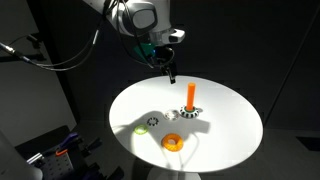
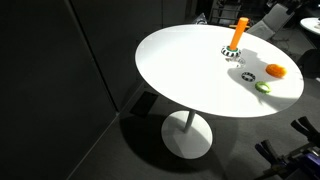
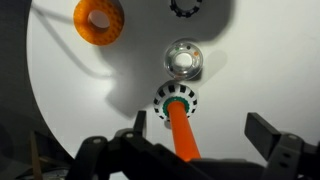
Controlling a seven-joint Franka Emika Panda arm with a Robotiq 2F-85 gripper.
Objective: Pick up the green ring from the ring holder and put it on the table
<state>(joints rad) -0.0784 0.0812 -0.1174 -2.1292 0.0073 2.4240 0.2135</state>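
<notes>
Rings lie loose on the table [image 1: 226,132], and we find the green ring [image 1: 134,127] among them, flat by the rim and off the ring holder [image 1: 191,100]. In that exterior view it sits at about 8 o'clock from the holder and well apart from it. A small black-and-white ring [image 1: 152,122] rests just beside it at 2 o'clock. In an exterior view the green ring [image 2: 263,87] shows at 5 o'clock from the holder [image 2: 237,35], with the larger orange ring [image 2: 275,70] near it at 1 o'clock. The holder stands upright, and we see a black-and-white ring low on its orange peg. In the wrist view a pale shiny ring [image 3: 184,60] lies just beyond the holder's base [image 3: 172,100] at 12 o'clock. The gripper [image 1: 170,72] hangs in the air at 11 o'clock above the peg tip, clear of it. Its jaws are spread wide in the wrist view and we see nothing held between them.
</notes>
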